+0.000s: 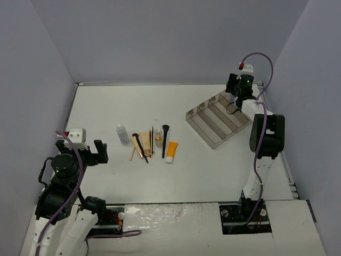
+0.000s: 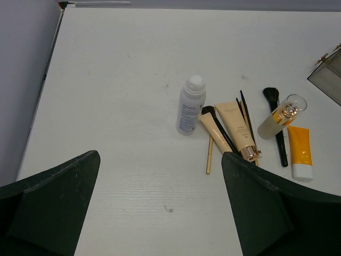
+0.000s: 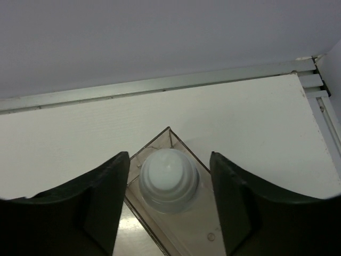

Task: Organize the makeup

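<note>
Okay, top view: left gripper [image 1: 100,152] is hanging at lower left, fingers standing apart, holding nothing. Right gripper [image 1: 233,90] is hovering over the far corner of the clear tray [image 1: 213,125] at upper right; can't tell its finger state from here. Loose makeup is sitting in a cluster mid-frame, well apart from the tray: white bottle [image 1: 122,133], black brush [image 1: 164,138], amber vial [image 1: 159,140], orange tube [image 1: 171,152], thin tan stick [image 1: 132,155].

Left wrist: left gripper [image 2: 161,156] fingers [image 2: 53,202] are showing wide apart at the bottom corners with bare table [image 2: 133,64] between. White bottle [image 2: 190,105] is sitting centre frame, tan tubes [image 2: 237,128] and black brush [image 2: 277,125] just right of it, glass vial [image 2: 282,117] lying across the brush, orange tube [image 2: 300,152] at far right.

Right wrist: right gripper [image 3: 169,157] fingers [image 3: 106,202] are flanking a second white bottle [image 3: 169,178], a narrow gap showing on each side, not clamping. That bottle is standing in the tray's [image 3: 154,234] corner compartment.
</note>
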Tool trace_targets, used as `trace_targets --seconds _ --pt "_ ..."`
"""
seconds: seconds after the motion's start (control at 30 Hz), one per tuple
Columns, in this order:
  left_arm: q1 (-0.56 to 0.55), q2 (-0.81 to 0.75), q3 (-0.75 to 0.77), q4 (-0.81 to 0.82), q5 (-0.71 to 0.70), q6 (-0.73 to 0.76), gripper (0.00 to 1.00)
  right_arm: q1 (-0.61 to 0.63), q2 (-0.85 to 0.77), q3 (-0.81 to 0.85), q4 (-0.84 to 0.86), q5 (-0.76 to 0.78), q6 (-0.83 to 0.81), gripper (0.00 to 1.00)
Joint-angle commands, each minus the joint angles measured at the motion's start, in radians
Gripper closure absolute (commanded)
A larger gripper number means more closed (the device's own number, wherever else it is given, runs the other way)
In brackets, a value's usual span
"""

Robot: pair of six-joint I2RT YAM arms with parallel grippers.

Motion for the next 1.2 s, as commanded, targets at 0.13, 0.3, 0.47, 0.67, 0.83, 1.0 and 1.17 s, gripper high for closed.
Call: trace_targets --seconds 0.13,0.3,0.47,0.67,0.83,1.0,1.17 --pt "0.005 0.025 0.011 0.076 0.009 -0.01 0.03 0.003 -0.13 0.006 0.013 -0.068 -0.022 0.0" --pt "0.005 0.021 0.011 0.076 0.009 -0.011 0.03 0.027 -0.277 0.012 -0.08 -0.102 -0.03 0.0" --pt "0.005 0.018 0.013 0.072 0.009 -0.014 0.03 0.126 -0.445 -0.04 -0.172 -0.096 -0.036 0.0" --pt "0.005 0.018 0.014 0.065 0.008 -0.015 0.03 0.346 -0.6 -0.155 -0.208 -0.137 -0.038 0.0" --pt "0.005 0.021 0.014 0.063 0.01 -0.015 0.03 0.59 -0.601 -0.229 -0.161 -0.178 -0.039 0.0" --pt "0.01 0.027 0.014 0.064 0.021 -0.014 0.03 0.768 -0.493 -0.217 -0.087 -0.232 -0.039 0.0" --pt "0.014 0.033 0.014 0.065 0.02 -0.012 0.03 0.887 -0.329 -0.109 -0.079 -0.248 -0.107 0.0"
